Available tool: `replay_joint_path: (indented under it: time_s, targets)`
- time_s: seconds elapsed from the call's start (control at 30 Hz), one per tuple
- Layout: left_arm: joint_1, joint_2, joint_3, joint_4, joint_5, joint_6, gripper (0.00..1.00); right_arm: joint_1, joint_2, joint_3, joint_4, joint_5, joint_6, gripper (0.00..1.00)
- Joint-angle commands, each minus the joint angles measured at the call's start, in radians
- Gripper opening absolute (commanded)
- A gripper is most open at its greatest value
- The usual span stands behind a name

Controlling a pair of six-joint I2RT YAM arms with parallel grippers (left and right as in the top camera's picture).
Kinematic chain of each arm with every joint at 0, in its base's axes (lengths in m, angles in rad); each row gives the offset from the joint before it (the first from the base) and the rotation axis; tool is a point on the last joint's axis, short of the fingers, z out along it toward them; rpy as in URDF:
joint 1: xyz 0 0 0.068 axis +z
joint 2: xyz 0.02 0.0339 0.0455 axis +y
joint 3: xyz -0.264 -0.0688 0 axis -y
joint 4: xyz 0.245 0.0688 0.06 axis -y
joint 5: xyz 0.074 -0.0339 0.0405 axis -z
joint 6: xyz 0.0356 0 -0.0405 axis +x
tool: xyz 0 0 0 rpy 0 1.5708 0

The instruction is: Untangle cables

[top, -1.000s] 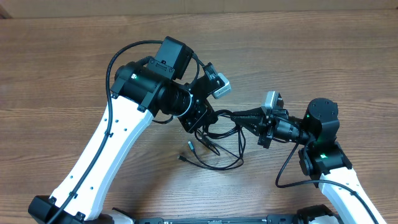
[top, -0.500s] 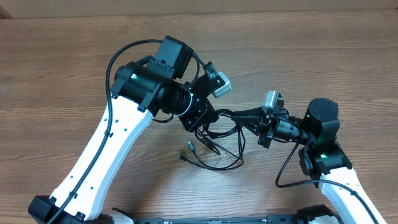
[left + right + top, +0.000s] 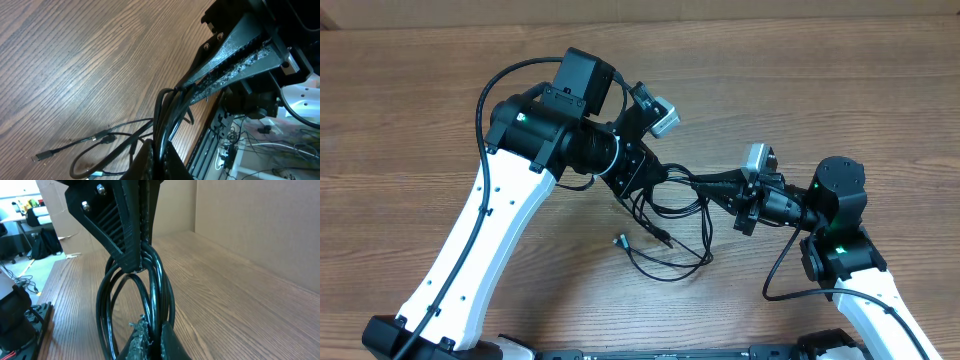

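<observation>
The cables (image 3: pixel 670 215) are thin black cords bunched in loops at the table's middle, with plug tips (image 3: pixel 619 240) trailing toward the front. My left gripper (image 3: pixel 655 178) is shut on the bundle from the left; the left wrist view shows strands (image 3: pixel 167 117) pinched between its fingers (image 3: pixel 161 160). My right gripper (image 3: pixel 692 183) is shut on the same bundle from the right; the right wrist view shows loops (image 3: pixel 150 287) rising from its fingertips (image 3: pixel 150 342). The two grippers almost touch, and the cables hang between them above the table.
The wooden table (image 3: pixel 410 120) spreads to the left and back. A cardboard wall (image 3: pixel 260 220) stands along the far edge. The right arm's own thicker cable (image 3: pixel 780 275) loops near its base. Loose cable loops (image 3: pixel 107 145) hang in the air below the left gripper.
My left arm has shifted slightly back. The trailing loops and plug tips shifted slightly. The right arm has stayed still.
</observation>
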Motion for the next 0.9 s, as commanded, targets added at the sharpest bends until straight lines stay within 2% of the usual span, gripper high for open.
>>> replay_joint_path:
  time_s: [0.0, 0.1, 0.17, 0.2, 0.23, 0.43, 0.7, 0.87]
  targets:
    - [0.032, -0.015, 0.025, 0.012, -0.008, -0.026, 0.05, -0.001, -0.007, 0.011, -0.008, -0.018, -0.004, 0.04]
    - [0.032, -0.015, 0.025, 0.009, -0.008, -0.026, 0.15, -0.001, -0.007, 0.011, -0.008, -0.017, -0.005, 0.04]
    - [0.031, -0.015, 0.025, 0.003, -0.007, -0.026, 0.27, -0.001, -0.007, 0.011, -0.008, -0.017, -0.005, 0.04]
    - [0.03, -0.015, 0.025, -0.003, -0.003, -0.024, 0.37, -0.001, -0.007, 0.011, -0.008, -0.017, -0.005, 0.04]
    - [0.029, -0.015, 0.025, -0.009, 0.01, -0.011, 0.39, -0.001, -0.007, 0.011, -0.008, -0.017, -0.005, 0.04]
    - [0.03, -0.015, 0.025, -0.013, 0.018, -0.002, 0.33, -0.001, -0.007, 0.011, -0.008, -0.017, -0.005, 0.04]
    - [0.029, -0.015, 0.025, -0.017, 0.019, 0.024, 0.44, -0.001, -0.007, 0.011, -0.007, -0.018, -0.005, 0.04]
    - [0.029, -0.013, 0.025, -0.017, 0.018, 0.024, 0.43, -0.001, -0.007, 0.011, -0.003, -0.033, -0.005, 0.04]
